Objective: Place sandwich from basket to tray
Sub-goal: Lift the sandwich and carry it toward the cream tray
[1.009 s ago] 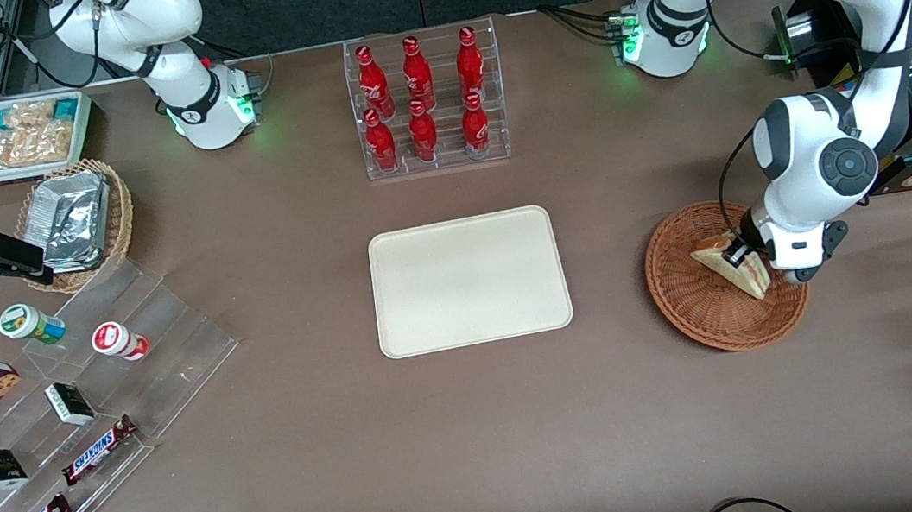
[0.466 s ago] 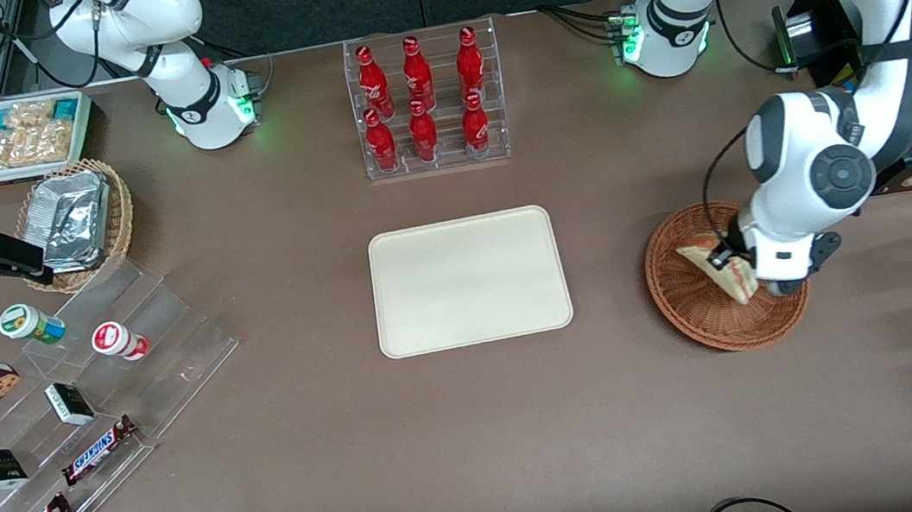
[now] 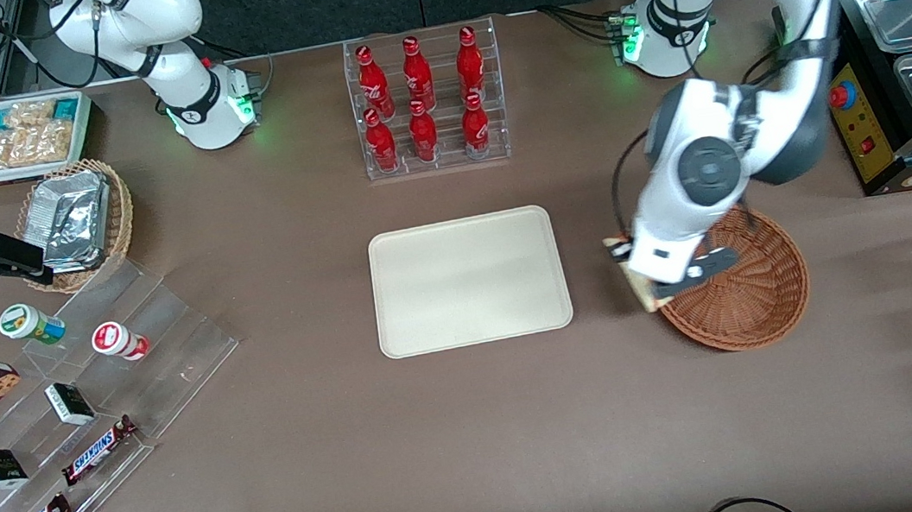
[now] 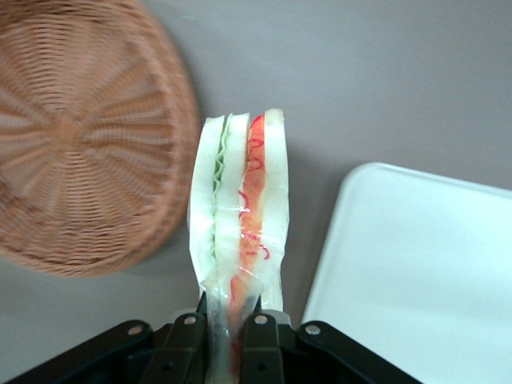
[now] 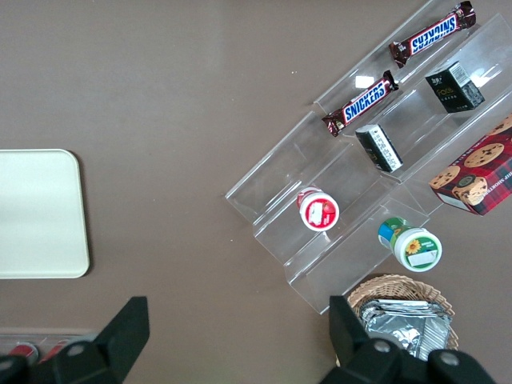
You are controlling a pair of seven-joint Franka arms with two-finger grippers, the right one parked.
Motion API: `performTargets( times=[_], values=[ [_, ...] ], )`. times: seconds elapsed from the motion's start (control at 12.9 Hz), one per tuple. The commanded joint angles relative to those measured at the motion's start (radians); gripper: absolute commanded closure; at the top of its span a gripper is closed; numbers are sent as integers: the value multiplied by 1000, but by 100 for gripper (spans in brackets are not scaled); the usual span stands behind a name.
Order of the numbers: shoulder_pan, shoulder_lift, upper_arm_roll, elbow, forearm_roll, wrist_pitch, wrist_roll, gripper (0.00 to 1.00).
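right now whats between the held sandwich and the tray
Only bare table, as the front view shows; the gripper, fingers shut on the sandwich, hangs between basket and tray.

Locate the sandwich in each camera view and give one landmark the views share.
Front view: sandwich held in the gripper, above the table between basket and tray.
Left wrist view: sandwich clamped upright, between basket and tray.
Right wrist view: not in it.
Shared landmark: the tray.
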Motion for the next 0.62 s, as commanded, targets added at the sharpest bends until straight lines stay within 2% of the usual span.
performTargets(
  times=[0.0, 0.31, 0.54],
  values=[
    [-75, 135, 0, 175, -35, -39, 56, 100],
    [-118, 278, -69, 337, -29, -48, 72, 100],
    [-208, 404, -76, 497, -24, -125, 23, 100]
  ],
)
